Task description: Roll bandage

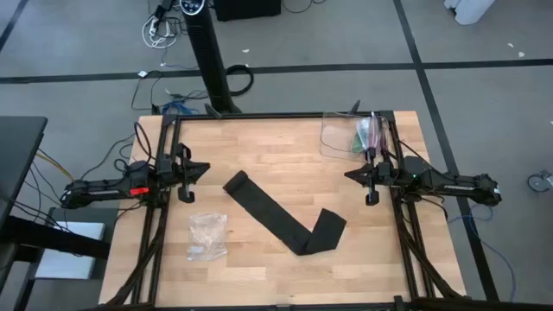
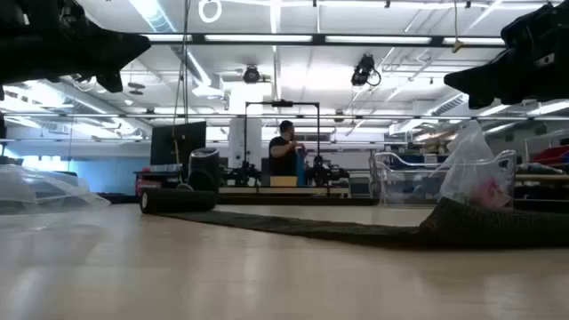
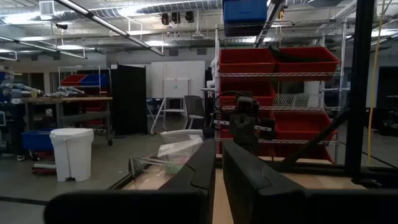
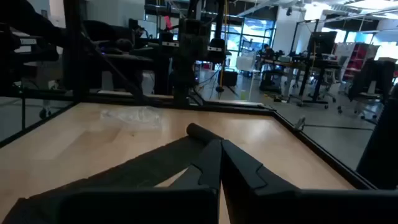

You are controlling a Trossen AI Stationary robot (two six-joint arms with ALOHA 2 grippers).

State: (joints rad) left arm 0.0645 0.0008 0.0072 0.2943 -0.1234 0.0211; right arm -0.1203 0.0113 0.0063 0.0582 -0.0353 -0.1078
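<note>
Wooden table [image 1: 276, 142] carries bandage [image 1: 281, 216], plastic bag [image 1: 207, 235].

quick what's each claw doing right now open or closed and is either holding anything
Left claw: closed, holding nothing.
Right claw: closed, holding nothing.

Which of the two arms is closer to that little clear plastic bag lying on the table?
Left. The left tool sits just beyond the clear bag; the right tool waits across the table, past the bandage.
</note>
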